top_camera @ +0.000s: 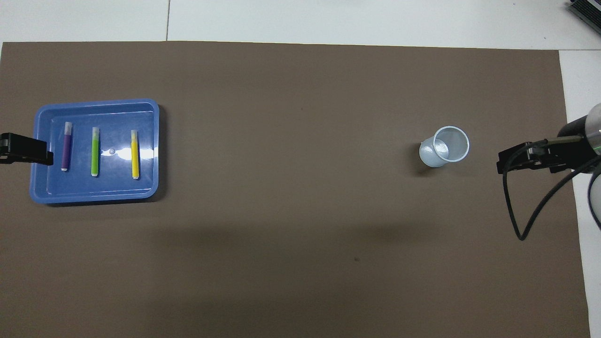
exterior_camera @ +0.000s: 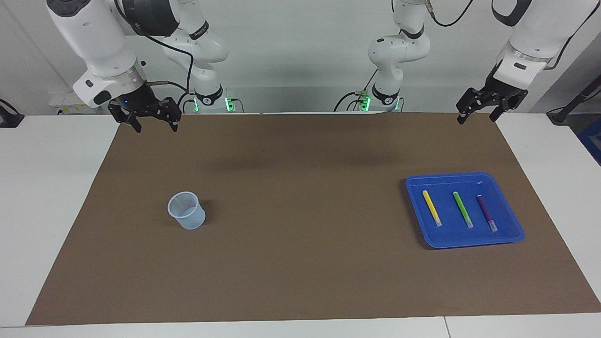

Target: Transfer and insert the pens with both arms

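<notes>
Facing view, scanning across: right gripper (exterior_camera: 155,124) up in the air by the middle of the brown mat's (exterior_camera: 300,263) side edge at the right arm's end; fingers spread apart, nothing between them. Clear plastic cup (exterior_camera: 187,211) stands upright on the mat at the same end of the table, well apart from that gripper; cup looks empty. Middle of the mat is bare.

Blue tray (exterior_camera: 509,237) sits on the mat toward the left arm's end. Three pens lie in it side by side, roughly parallel, not touching each other: yellow pen (exterior_camera: 431,207) toward the cup's side, green pen (exterior_camera: 463,209) in the middle, purple pen (exterior_camera: 487,212) toward the left arm's end. All flat on the tray floor.

Left gripper (exterior_camera: 478,114) hangs by the middle of the mat's side edge at the left arm's end; fingers apart, released, holding nothing. Pens are well apart from it, no contact.

In the overhead view a black part of the left gripper (top_camera: 26,149) overlaps the tray's edge just beside the purple pen, but the facing view shows it raised and clear of the tray
</notes>
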`<act>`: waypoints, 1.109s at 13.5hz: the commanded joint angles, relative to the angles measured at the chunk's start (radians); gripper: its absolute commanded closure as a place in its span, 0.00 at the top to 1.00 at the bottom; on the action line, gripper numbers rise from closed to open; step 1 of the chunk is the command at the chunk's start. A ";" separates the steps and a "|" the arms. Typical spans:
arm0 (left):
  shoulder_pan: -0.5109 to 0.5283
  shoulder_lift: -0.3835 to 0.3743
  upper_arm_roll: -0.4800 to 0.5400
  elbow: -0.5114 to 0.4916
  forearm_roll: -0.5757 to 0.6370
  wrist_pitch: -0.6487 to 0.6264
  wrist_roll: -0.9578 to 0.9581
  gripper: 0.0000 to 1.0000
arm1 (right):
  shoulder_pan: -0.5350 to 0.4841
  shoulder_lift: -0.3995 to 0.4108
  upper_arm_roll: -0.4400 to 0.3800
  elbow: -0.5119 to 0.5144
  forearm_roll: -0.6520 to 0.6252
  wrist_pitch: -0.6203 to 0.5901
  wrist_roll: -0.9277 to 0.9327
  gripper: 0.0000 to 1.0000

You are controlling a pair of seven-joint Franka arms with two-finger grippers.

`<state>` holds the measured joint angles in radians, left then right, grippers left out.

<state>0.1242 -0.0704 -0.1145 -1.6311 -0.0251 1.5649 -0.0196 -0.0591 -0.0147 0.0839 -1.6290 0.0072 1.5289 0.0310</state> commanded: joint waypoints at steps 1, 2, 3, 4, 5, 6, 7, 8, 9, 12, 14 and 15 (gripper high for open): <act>-0.001 -0.040 0.001 -0.056 -0.010 0.020 0.001 0.87 | -0.015 -0.027 0.005 -0.032 0.007 0.016 -0.006 1.00; -0.001 -0.040 0.001 -0.058 -0.010 0.026 0.001 0.88 | -0.015 -0.027 0.005 -0.032 0.007 0.016 -0.006 1.00; 0.000 -0.043 0.001 -0.064 -0.012 0.029 0.000 0.92 | -0.015 -0.027 0.005 -0.032 0.007 0.016 -0.006 1.00; -0.001 -0.043 0.001 -0.070 -0.012 0.043 0.000 0.95 | -0.015 -0.027 0.005 -0.032 0.007 0.016 -0.006 1.00; -0.001 -0.048 0.001 -0.084 -0.012 0.059 -0.002 0.96 | -0.015 -0.027 0.005 -0.032 0.007 0.016 -0.006 1.00; -0.001 -0.054 0.001 -0.102 -0.012 0.079 -0.006 0.92 | -0.015 -0.027 0.005 -0.032 0.007 0.016 -0.006 1.00; -0.001 -0.060 -0.001 -0.121 -0.012 0.111 -0.011 0.91 | -0.013 -0.027 0.005 -0.032 0.007 0.016 -0.006 1.00; -0.003 -0.060 -0.001 -0.122 -0.012 0.124 -0.011 0.91 | -0.015 -0.027 0.005 -0.032 0.007 0.016 -0.006 1.00; -0.003 -0.057 -0.001 -0.122 -0.015 0.129 -0.011 0.91 | -0.015 -0.027 0.005 -0.032 0.007 0.016 -0.006 1.00; -0.001 -0.039 -0.001 -0.119 -0.036 0.133 -0.011 0.90 | -0.015 -0.027 0.005 -0.032 0.007 0.016 -0.006 1.00; 0.002 -0.031 0.001 -0.121 -0.044 0.142 -0.013 0.90 | -0.015 -0.027 0.005 -0.032 0.007 0.016 -0.006 1.00; 0.000 -0.029 0.001 -0.121 -0.044 0.149 -0.014 0.89 | -0.015 -0.027 0.005 -0.032 0.007 0.016 -0.006 1.00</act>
<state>0.1241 -0.0908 -0.1163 -1.7284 -0.0545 1.6805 -0.0240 -0.0597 -0.0153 0.0825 -1.6298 0.0072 1.5289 0.0310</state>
